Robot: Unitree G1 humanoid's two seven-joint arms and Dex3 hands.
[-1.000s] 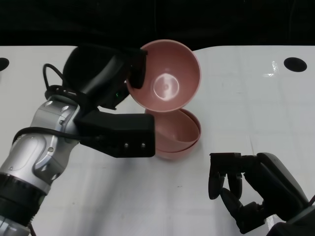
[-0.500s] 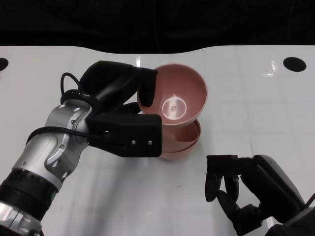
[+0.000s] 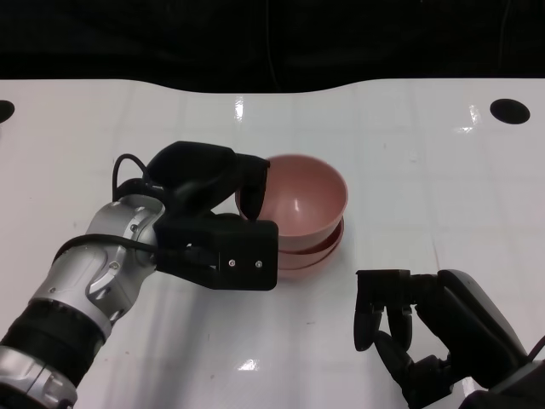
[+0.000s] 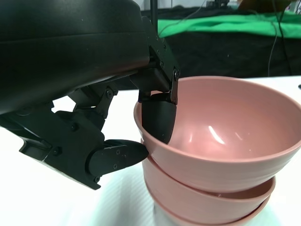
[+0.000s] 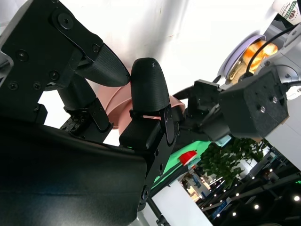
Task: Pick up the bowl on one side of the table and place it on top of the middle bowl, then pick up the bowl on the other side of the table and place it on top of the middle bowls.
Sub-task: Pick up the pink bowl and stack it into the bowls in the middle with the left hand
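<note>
White glossy worktop (image 3: 426, 153) under a dark backdrop, and the action sits right in the middle of it. The left hand (image 3: 213, 183) pinches the near-left rim of the top bowl (image 3: 302, 198), one fingertip (image 4: 157, 120) hooked inside the wall and another pressed against the outside just under the lip, as the left wrist view shows plainly. Out from that grip, the top bowl is being lowered into the stacked bowls (image 3: 311, 256) beneath it, upright and level or very nearly so; from the wrist view the rims run close to parallel, with the upper rim standing a little proud of the ones below. So the thing the hand holds lies directly to the hand's right, mouth up, and it looks still held up, not yet seated. That is the relation the next move turns on: the fingers straddle the rim on the left side, so a clean release calls for spreading them and drawing the hand away to the left, clear of the lip, without dragging the stack along. The risk, as I judge it, is the inner fingertip catching the wall and tipping the bowl. The right hand (image 3: 400, 328) waits low at the near right, well apart from the stack, fingers curled inward on nothing. One side bowl appears stacked and the other is on its way down, so the task looks nearly finished.
</note>
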